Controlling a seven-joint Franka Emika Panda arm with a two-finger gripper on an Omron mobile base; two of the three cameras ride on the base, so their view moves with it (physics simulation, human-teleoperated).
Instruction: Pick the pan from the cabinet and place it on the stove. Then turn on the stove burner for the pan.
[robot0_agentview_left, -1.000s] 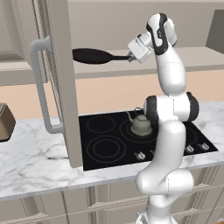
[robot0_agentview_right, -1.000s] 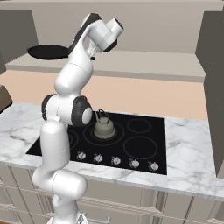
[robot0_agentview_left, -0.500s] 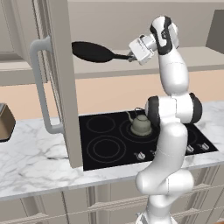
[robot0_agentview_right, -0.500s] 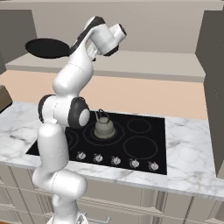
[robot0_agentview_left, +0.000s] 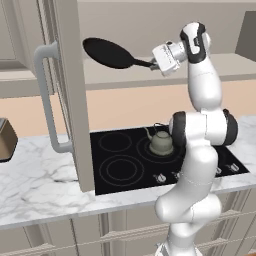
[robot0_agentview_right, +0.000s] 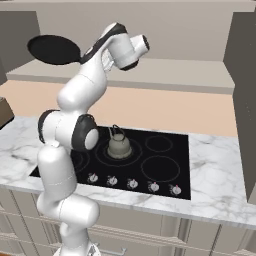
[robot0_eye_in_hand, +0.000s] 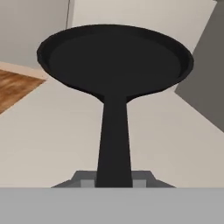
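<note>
While the fingers (robot0_agentview_left: 154, 63) are clamping the end of its handle, the pan (robot0_agentview_left: 107, 53) is hanging in the air beside the open door of the cabinet (robot0_agentview_left: 64, 95), its long axis running straight out from the hand, bowl farthest away. Below it, the stove (robot0_agentview_left: 125, 170) is sitting in the counter (robot0_agentview_left: 35, 185), where a kettle (robot0_agentview_left: 161, 142) is occupying the centre ring. Judging from this, the front rings are offering free room for lowering the pan.
</note>
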